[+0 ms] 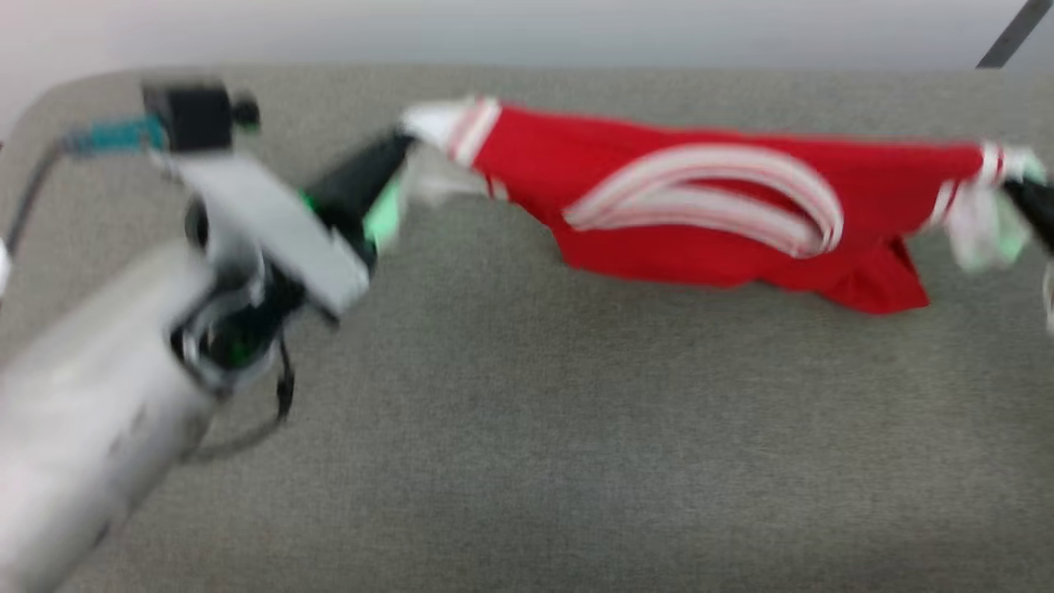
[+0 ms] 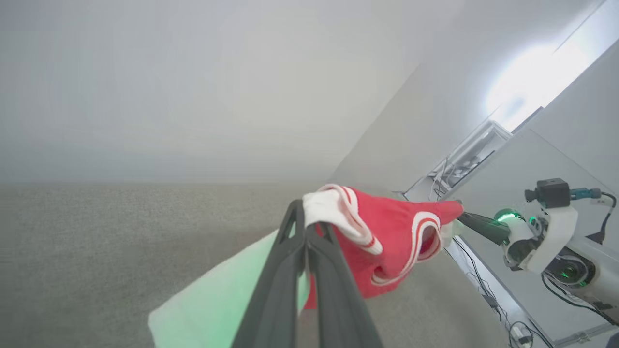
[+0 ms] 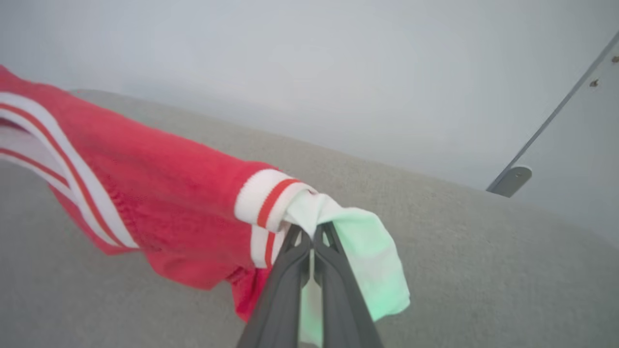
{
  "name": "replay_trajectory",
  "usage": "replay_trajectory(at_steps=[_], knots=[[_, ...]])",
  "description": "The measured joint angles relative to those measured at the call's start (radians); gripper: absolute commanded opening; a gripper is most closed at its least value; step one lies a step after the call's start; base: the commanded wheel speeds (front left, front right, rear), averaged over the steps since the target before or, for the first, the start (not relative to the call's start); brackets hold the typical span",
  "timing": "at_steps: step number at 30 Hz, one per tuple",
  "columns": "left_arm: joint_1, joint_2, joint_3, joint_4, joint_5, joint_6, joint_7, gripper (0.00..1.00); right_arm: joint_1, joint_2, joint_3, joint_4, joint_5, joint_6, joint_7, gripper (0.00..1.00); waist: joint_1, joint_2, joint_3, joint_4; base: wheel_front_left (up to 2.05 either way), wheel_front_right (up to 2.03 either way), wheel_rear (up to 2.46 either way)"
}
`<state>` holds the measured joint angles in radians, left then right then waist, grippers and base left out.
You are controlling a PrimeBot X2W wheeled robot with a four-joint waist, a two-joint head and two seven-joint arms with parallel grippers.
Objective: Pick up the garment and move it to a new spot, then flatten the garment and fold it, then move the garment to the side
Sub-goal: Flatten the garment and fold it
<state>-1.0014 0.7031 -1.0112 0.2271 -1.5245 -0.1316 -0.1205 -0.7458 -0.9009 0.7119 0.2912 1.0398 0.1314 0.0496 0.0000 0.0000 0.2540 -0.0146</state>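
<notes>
Left gripper [image 1: 402,147]: its two dark fingers are closed together, and the white left sleeve [image 1: 440,123] of the garment is pinched at their tips; this is shown clearly in the left wrist view.
Left arm [image 1: 99,395]: a pale forearm is seen rising from the lower left of the head view, blurred, with a black camera block [image 1: 196,115] mounted above the wrist.
Garment [image 1: 725,189]: the red shirt is stretched sideways between the two grippers, over the far half of the surface. Its top edge is pulled nearly straight and the red body sags below. Whether the lowest fold touches the surface cannot be told.
Collar trim [image 1: 716,193]: a red-and-white striped loop is seen on the middle of the shirt.
Right sleeve [image 1: 980,222]: white cloth, tinted green, is bunched at the right end and hangs loose beside the fingers.
Right gripper [image 1: 1033,202]: it is cut by the right edge of the head view. In the right wrist view its fingers are shown pressed shut on the white sleeve cloth, just past the striped cuff.
Surface [image 1: 527,428]: grey and fabric-like, it is bounded by a pale wall [image 1: 527,33] behind.
</notes>
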Motion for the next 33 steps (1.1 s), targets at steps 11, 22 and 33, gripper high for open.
replay_trajectory(at_steps=[11,22,33], knots=[[-0.515,-0.243,0.174,0.541,-0.088,0.046,0.057,0.00,-0.575,0.267,-0.200,0.354,-0.038,0.000,0.120,0.00,0.0000,0.0000,0.135,0.018,0.00,0.00,0.00],[-0.711,-0.322,0.202,0.648,-0.047,0.003,-0.013,0.00,-0.807,0.360,-0.294,0.536,-0.069,0.000,0.041,0.00,0.0000,0.0000,0.179,0.019,0.00,0.00,0.00],[-0.122,-0.153,0.127,0.245,-0.109,0.002,0.023,0.00,-0.242,0.213,-0.204,0.270,0.117,0.000,0.235,0.00,0.0000,0.0000,0.126,0.012,0.00,0.00,0.00]])
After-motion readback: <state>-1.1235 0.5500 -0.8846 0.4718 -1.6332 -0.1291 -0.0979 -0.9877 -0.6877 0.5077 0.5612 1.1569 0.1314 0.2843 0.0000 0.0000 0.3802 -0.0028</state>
